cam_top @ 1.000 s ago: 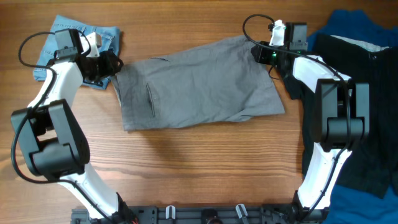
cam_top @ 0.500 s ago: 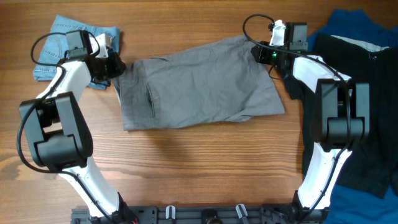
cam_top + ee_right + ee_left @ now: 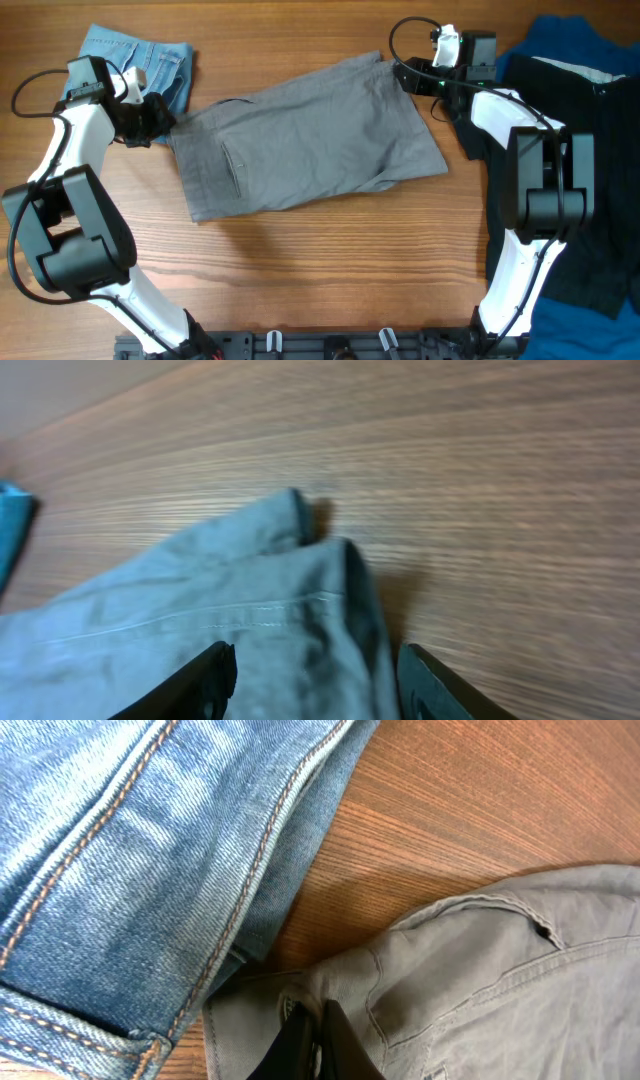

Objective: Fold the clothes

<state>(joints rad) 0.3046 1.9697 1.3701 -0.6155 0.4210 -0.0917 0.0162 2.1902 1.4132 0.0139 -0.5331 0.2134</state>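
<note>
Grey shorts [image 3: 310, 135] lie flat on the counter [image 3: 330, 270], already folded in half, one leg over the other. Left claw [image 3: 160, 120] is pinched tight on their left corner, beside the denim shorts [image 3: 140, 55]. Right claw [image 3: 405, 78] stands parted astride the far right corner.

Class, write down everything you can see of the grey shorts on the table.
The grey shorts look like plain mid-grey woven cloth. They are folded in half and slightly creased, lying aslant on the wooden table. A welt pocket shows near the end that the left tool grips. That tool is shut on a corner beside the denim shorts. The opposite corner lies between the fingers of the open right tool.
</note>
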